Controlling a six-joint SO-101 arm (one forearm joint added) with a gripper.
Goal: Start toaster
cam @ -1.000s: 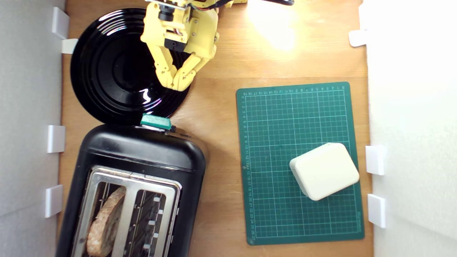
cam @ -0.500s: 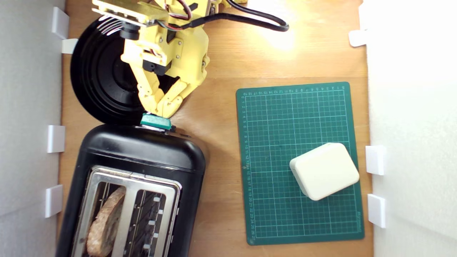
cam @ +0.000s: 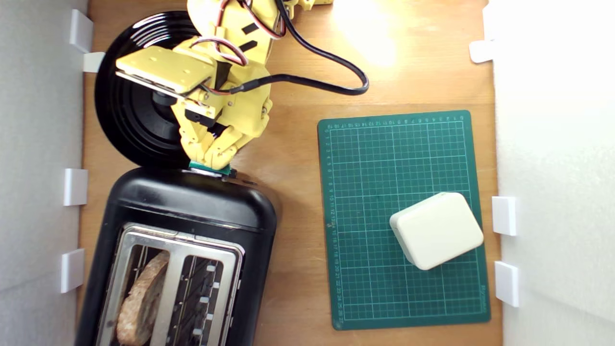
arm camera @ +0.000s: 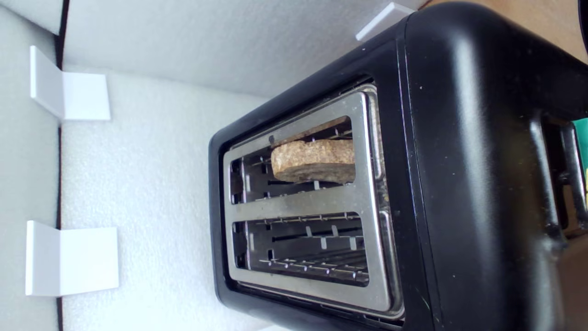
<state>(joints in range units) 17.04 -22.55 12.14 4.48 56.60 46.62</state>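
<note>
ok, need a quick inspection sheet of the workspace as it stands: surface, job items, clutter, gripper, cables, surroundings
Surface: wooden table, glare patch at the far edge.
Job's things: black toaster; bread slice in one slot, other slot empty; teal lever tab partly covered.
Clutter: black ridged plate, green cutting mat, cream box on the mat.
Gripper: gripper fingertips together, over the tab.
Cables: black cable looping off the arm.
Surroundings: white foam walls with white brackets.

A light-brown wooden bench fills the exterior view, walled at 9 and 3 o'clock by white foam boards held with small white plastic brackets. A bright glare of lamp light lies toward 12 o'clock.
</note>
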